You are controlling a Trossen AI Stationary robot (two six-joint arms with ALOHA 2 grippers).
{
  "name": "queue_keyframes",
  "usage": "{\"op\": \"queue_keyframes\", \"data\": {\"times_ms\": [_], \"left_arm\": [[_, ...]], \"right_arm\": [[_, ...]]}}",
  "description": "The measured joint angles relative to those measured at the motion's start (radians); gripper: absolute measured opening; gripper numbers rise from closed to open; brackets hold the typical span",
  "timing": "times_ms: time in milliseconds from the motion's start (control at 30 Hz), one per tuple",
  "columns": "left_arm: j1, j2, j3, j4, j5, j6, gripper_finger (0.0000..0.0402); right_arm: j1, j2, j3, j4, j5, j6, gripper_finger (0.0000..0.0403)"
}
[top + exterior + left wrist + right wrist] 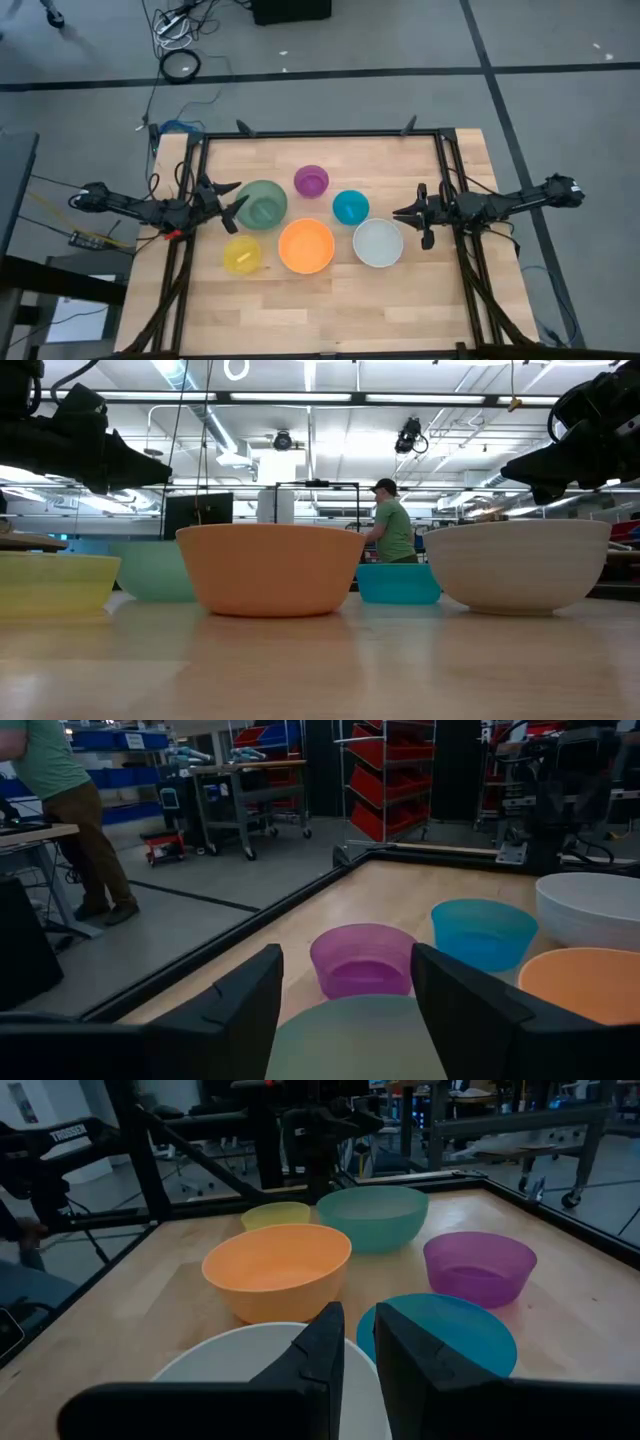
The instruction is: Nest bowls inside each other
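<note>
Six bowls stand apart on the wooden table, each on its base: green (263,204), purple (311,181), blue (350,207), orange (306,246), white (378,242) and yellow (242,255). My left gripper (235,197) hovers open at the green bowl's left rim. In its wrist view the fingers (240,1005) stand on either side of the green bowl (355,1040) and above it. My right gripper (400,213) hangs over the white bowl's far right rim (240,1355), its fingers together with only a thin slit between them. It holds nothing.
A black frame rail (320,134) runs along the table's far edge and down both sides. Bare wood (320,310) lies between the bowls and the near edge. A person (392,525) stands in the room beyond the table.
</note>
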Motion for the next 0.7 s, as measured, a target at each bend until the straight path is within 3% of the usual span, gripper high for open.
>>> {"op": "queue_keyframes", "data": {"times_ms": [267,533,700], "left_arm": [[0.0,0.0,0.0,0.0,0.0,0.0,0.0229],[0.0,0.0,0.0,0.001,0.0,-0.006,0.0229],[-0.002,0.0,0.0,0.102,0.031,-0.169,0.0229]], "right_arm": [[-0.001,0.0,0.0,0.08,0.0,-0.06,0.005],[0.001,-0.001,0.008,0.551,-0.01,-0.041,0.005],[0.001,-0.001,0.019,0.767,-0.152,-0.105,0.005]]}}
